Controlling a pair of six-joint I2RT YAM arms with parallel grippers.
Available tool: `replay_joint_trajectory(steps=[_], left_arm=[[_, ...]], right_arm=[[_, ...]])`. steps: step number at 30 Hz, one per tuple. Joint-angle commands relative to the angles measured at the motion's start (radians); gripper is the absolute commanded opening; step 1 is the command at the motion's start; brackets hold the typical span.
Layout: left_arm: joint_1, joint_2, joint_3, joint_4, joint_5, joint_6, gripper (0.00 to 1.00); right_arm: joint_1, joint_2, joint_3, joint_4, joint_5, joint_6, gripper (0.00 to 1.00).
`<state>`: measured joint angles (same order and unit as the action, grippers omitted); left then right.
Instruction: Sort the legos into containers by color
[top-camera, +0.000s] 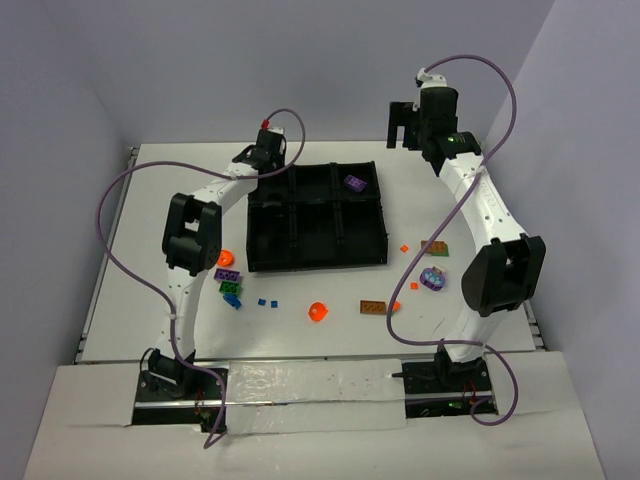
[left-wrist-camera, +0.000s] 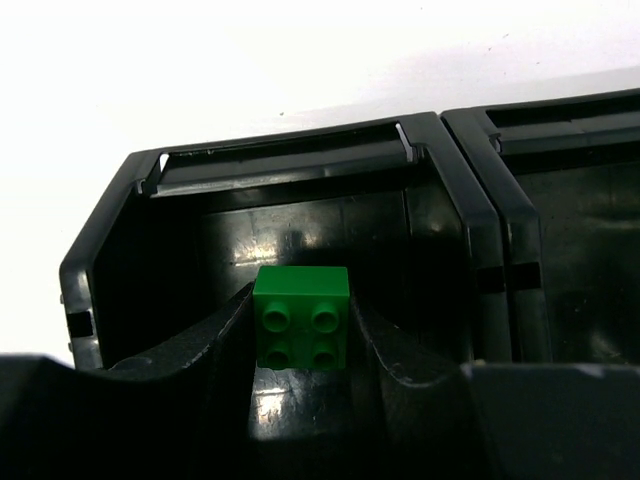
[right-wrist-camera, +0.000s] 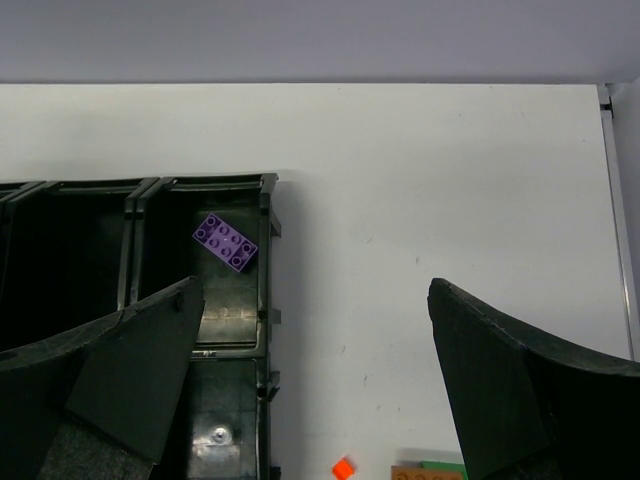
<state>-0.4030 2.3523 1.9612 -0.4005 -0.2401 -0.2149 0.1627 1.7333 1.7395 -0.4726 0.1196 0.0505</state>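
My left gripper (top-camera: 268, 150) hangs over the back-left compartment of the black tray (top-camera: 315, 266). It is opening around a small green four-stud brick (left-wrist-camera: 301, 317), still between the fingertips just above that compartment's floor (left-wrist-camera: 300, 235). My right gripper (top-camera: 405, 125) is raised beyond the tray's back-right corner, open and empty (right-wrist-camera: 315, 320). A purple brick (top-camera: 355, 183) (right-wrist-camera: 225, 242) lies in the back-right compartment. Loose legos lie on the table in front of the tray: orange (top-camera: 224, 257), purple (top-camera: 227, 273), green (top-camera: 231, 287), blue (top-camera: 232, 300), orange (top-camera: 318, 311), brown (top-camera: 374, 307).
More pieces lie right of the tray: a tiny orange one (top-camera: 404, 247) (right-wrist-camera: 344, 467), a brown-and-green brick (top-camera: 434, 247) and a purple cluster (top-camera: 432, 279). Two tiny blue bits (top-camera: 266, 301) sit ahead of the tray. Walls close the table at the back and sides.
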Motion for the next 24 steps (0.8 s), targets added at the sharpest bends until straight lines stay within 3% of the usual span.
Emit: replay_joint_trajectory(steps=[1,8,15,21,24], left_arm=[[-0.005,-0.005,0.065,0.026,-0.018,0.022,0.46],[-0.005,-0.008,0.113,0.018,-0.029,0.039,0.54],[-0.003,-0.025,0.137,0.019,-0.045,0.058,0.52],[-0.005,-0.144,0.136,0.046,-0.038,0.077,0.48],[0.001,-0.261,0.060,0.075,-0.005,0.103,0.49]], right_arm=[[-0.008,-0.055,-0.012,0.015,0.009,-0.004,1.00],[-0.009,-0.050,-0.011,0.019,0.000,-0.001,1.00],[-0.008,-0.044,-0.003,0.023,-0.011,0.003,1.00],[-0.008,-0.052,-0.019,0.035,-0.045,0.002,1.00],[-0.008,-0.065,-0.040,0.048,-0.071,-0.012,1.00]])
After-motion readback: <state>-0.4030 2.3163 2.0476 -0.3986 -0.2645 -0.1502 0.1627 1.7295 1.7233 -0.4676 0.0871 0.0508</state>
